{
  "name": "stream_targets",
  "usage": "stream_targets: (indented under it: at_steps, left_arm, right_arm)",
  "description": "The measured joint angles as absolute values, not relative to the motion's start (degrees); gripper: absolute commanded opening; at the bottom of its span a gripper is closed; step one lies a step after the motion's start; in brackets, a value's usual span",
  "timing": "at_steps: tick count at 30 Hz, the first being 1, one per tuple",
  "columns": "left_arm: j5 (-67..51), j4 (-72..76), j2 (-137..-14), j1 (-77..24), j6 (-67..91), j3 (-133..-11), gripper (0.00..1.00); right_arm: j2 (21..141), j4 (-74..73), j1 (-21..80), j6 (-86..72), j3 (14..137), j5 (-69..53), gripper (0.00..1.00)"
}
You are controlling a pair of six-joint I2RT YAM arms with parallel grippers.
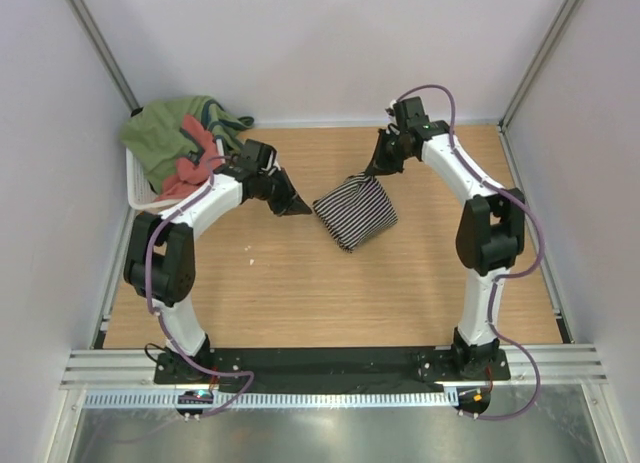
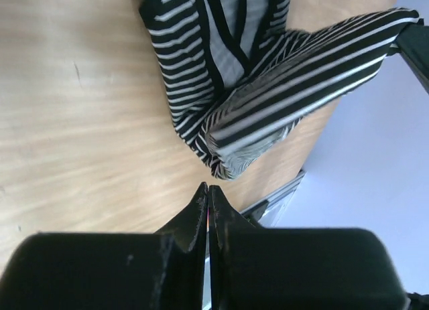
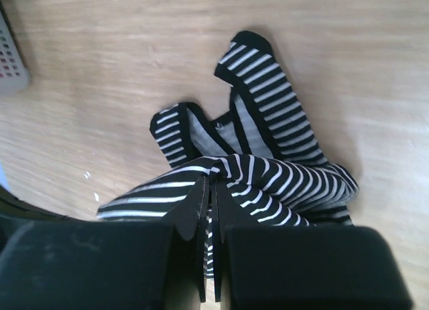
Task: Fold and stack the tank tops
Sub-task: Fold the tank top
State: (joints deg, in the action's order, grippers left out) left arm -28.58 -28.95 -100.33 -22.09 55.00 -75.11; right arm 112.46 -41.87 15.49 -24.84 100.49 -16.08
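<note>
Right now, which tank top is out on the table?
The black-and-white striped tank top, one edge pinched in the right fingers. The salmon-red tank top sits in the white basket.

Black-and-white striped tank top [image 1: 356, 211]; light wooden table [image 1: 300, 283]; white basket [image 1: 133, 183].

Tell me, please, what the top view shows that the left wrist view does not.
Only the top view: the basket at the left rear, heaped with green cloth and a red top. Only the left wrist view: the left tool seen close, shut on nothing. Both: the striped top on the table.
</note>
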Motion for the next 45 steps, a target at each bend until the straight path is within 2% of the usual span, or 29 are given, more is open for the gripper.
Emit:
stream_targets:
  at_steps: [1, 5, 6, 19, 20, 21, 22, 24, 26, 31, 38, 45]
  left_arm:
    - [-29.1, -28.9, -102.4, -21.3, 54.9, -76.7, 0.03]
    - [-29.6, -28.9, -106.1, -19.9, 54.0, -80.0, 0.43]
    - [-29.4, -28.9, -106.1, -19.8, 53.5, -80.1, 0.45]
    - [-26.8, -27.4, -108.7, -19.4, 52.0, -84.4, 0.47]
    - [-26.6, -27.2, -109.1, -19.4, 51.8, -84.5, 0.47]
    - [-26.5, -27.2, -109.4, -19.4, 51.7, -84.6, 0.46]
    - [-26.3, -27.2, -109.8, -19.4, 51.6, -84.7, 0.47]
    - [-25.9, -27.3, -110.4, -19.4, 51.2, -84.9, 0.47]
    - [-25.4, -27.2, -110.9, -19.4, 50.4, -85.1, 0.47]
    - [-23.0, -27.7, -110.9, -19.7, 48.7, -86.3, 0.48]
    - [-20.1, -27.9, -113.0, -21.5, 47.2, -90.6, 0.48]
    - [-18.7, -28.1, -119.5, -22.3, 47.3, -93.7, 0.48]
  right_arm:
    - [114.7, -41.5, 15.5, -25.2, 102.7, -16.5, 0.03]
    - [119.9, -40.7, 15.5, -26.2, 107.7, -18.0, 0.05]
    - [120.4, -40.5, 15.5, -26.4, 108.1, -18.3, 0.05]
    - [130.0, -34.0, 12.9, -31.2, 115.6, -22.0, 0.09]
    - [130.6, -33.4, 12.6, -31.7, 115.6, -22.2, 0.12]
    - [131.3, -32.5, 12.2, -32.3, 115.6, -22.5, 0.20]
    - [132.0, -31.4, 11.8, -33.0, 115.6, -22.7, 0.43]
    - [133.3, -28.9, 11.0, -34.3, 115.5, -22.9, 0.52]
    - [134.0, -26.5, 10.5, -35.0, 114.7, -23.1, 0.68]
    - [132.2, -19.2, 9.6, -35.6, 106.8, -23.0, 0.70]
    - [124.2, -19.0, 9.9, -31.4, 96.5, -21.4, 0.70]
    - [117.7, -19.0, 10.0, -27.8, 89.8, -19.4, 0.75]
